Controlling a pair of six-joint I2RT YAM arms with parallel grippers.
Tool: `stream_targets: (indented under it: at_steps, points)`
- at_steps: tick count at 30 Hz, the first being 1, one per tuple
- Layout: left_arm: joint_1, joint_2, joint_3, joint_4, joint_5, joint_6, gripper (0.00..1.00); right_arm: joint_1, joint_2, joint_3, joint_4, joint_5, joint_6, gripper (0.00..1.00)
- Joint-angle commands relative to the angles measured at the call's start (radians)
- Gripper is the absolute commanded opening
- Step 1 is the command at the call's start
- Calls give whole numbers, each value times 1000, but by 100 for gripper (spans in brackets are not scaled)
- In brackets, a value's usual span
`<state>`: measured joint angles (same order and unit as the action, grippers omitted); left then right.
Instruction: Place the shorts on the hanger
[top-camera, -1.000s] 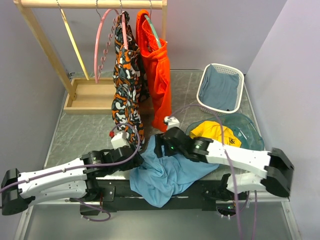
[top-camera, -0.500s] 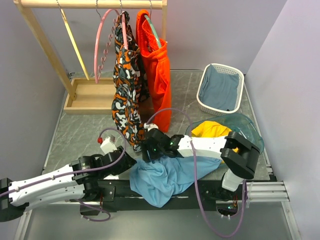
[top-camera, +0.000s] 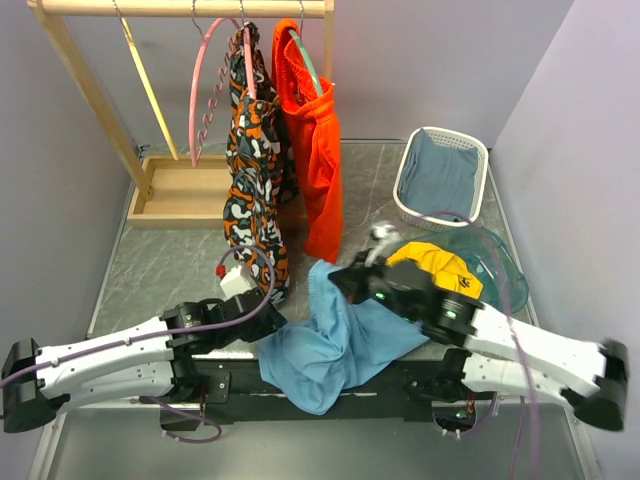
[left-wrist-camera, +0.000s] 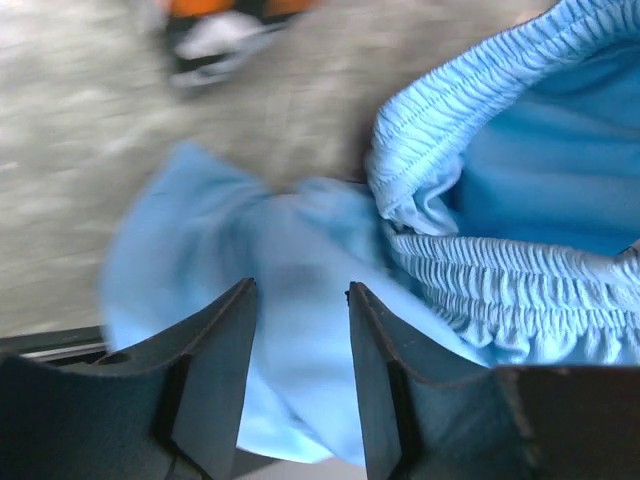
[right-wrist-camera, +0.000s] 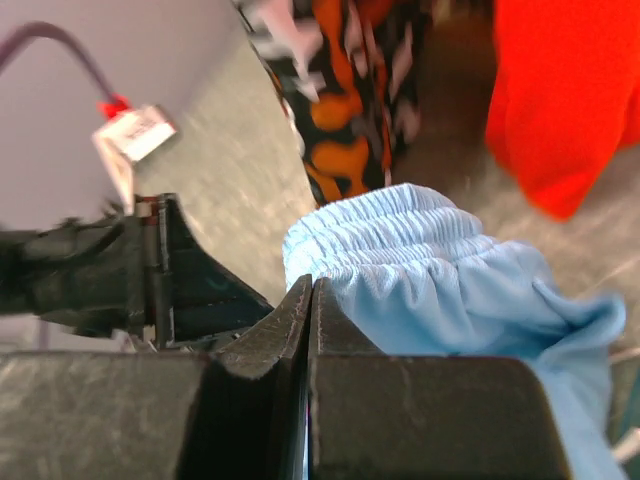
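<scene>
One waistband corner up, hanger still far off

Finds the shorts (top-camera: 335, 350) heaped on the worktop (top-camera: 150, 265) at the near edge, between the two arms. Catches the right fingers (right-wrist-camera: 255, 390) clenched together on the elastic waistband, gathered blue band bunched just past the tips. Marks a shift from half a second ago: then stretched further left with the cloth lying low, now swung back toward the middle with a flap of waistband hoisted clear of the heap, just beside the hem of the patterned garment (top-camera: 255, 170). Brings the left fingers (left-wrist-camera: 215, 370) back in against the cloth's left edge as well, spread apart and gripping nothing, blue fabric visible through the gap below. Reads as the opening of a two-handed pick-up: one side of the waistband secured, the other yet to be taken. Leaves the hanger (top-camera: 196, 95) bare on the wooden rail (top-camera: 180, 8) at the far left, well apart from the shorts, alongside the patterned garment and the orange shorts (top-camera: 318, 150). Puts the task at an early stage, by this judgement.
</scene>
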<state>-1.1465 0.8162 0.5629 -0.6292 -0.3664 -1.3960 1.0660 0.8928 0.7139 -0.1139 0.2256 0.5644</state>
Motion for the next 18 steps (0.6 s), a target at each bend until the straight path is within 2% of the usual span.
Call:
stream_targets:
  at_steps: [1,5,10,14,18]
  points:
    - [16,1,101,108,75,81,48,-6,-228,-120,112,55,-86,0]
    - [30,30,109,215,164,138,51,-6,-394,-215,112,35,-118,0]
    - [36,161,166,240,184,192,59,-6,-547,-275,74,-20,-120,0]
    - [44,308,196,243,175,200,59,-5,-624,-317,19,-20,-94,0]
    - [65,373,184,330,208,232,59,-6,-701,-349,-23,1,-75,0]
